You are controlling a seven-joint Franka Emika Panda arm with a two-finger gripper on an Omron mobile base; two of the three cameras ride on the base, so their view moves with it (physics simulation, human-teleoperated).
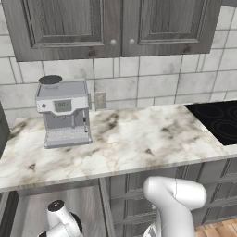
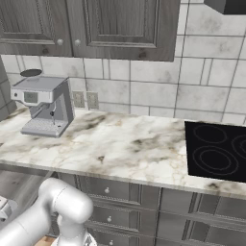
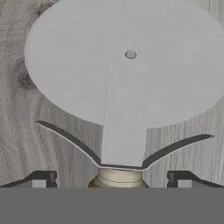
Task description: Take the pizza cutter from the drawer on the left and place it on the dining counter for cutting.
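1. Pizza cutter lies right under the gripper, seen close in the hand view; the two dark fingertips stand wide apart, one on either side of its handle end, gripping nothing.
2. Its round grey blade lies flat on the grey wood-grain floor of the drawer, with a curved dark guard and a sliver of orange-brown handle near the fingertips.
3. In the base views the white arm reaches down below the marble worktop.
4. A grey coffee machine stands on that worktop, and a black cooktop is set into it well apart.
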